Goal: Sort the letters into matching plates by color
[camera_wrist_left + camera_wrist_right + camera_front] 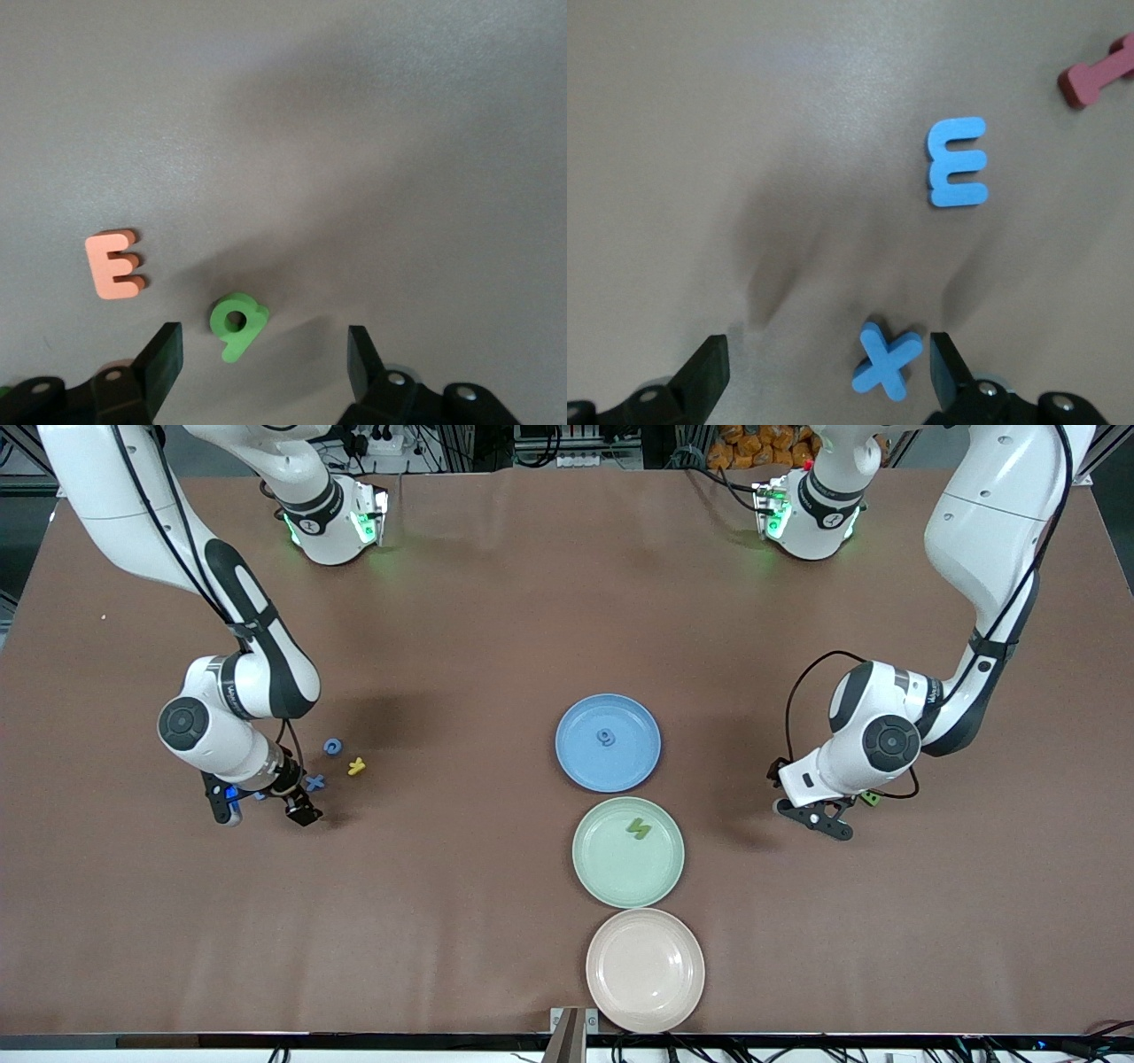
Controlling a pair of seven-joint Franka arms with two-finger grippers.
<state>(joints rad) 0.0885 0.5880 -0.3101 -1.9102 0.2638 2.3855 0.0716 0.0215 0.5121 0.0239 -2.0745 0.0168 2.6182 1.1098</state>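
Low over the table at the right arm's end, my right gripper is open. A blue X lies between its fingers, close to one of them. A blue E lies a little way off, and another blue letter is nearby. My left gripper is open, low at the left arm's end, with a green 9 flat between its fingers and untouched. The blue plate holds one blue letter. The mint green plate holds one green letter.
A pinkish-beige plate sits nearest the front camera, in line with the other two. An orange E lies beside the green 9. A yellow letter and a red piece lie near the blue letters.
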